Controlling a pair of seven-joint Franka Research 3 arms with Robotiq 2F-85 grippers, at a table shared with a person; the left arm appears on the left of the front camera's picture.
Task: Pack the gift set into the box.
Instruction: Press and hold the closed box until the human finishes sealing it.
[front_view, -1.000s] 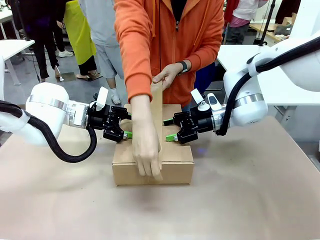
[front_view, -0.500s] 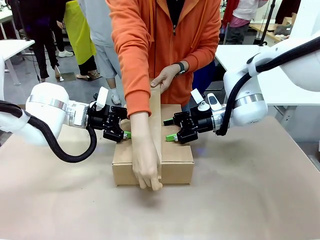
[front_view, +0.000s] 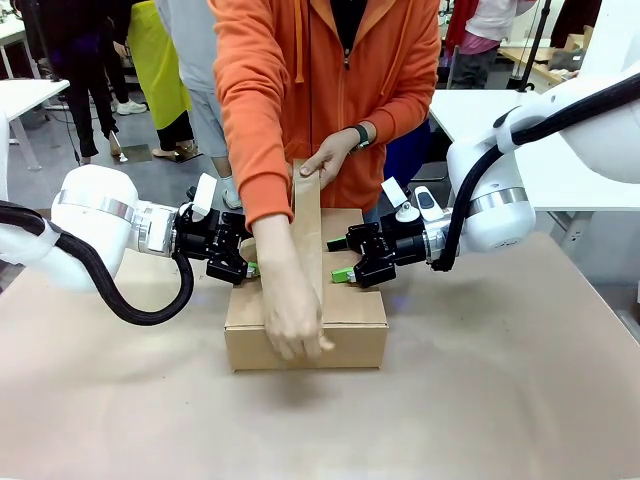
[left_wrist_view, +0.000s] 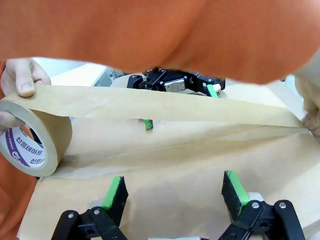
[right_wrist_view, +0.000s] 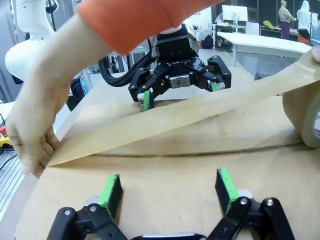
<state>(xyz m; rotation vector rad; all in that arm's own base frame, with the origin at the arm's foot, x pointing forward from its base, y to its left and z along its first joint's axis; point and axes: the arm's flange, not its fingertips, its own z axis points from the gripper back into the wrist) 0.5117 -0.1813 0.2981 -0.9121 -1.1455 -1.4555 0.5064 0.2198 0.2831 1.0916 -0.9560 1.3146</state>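
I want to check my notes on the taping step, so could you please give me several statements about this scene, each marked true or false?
The person holds the tape roll: true.
The box stands with its top flaps upright: false, they are folded down.
The robot's left hand is shut: false, its fingers are spread apart.
The tape strip runs from the roll to the person's other hand: true.
The person's sleeves are blue: false, they are orange.
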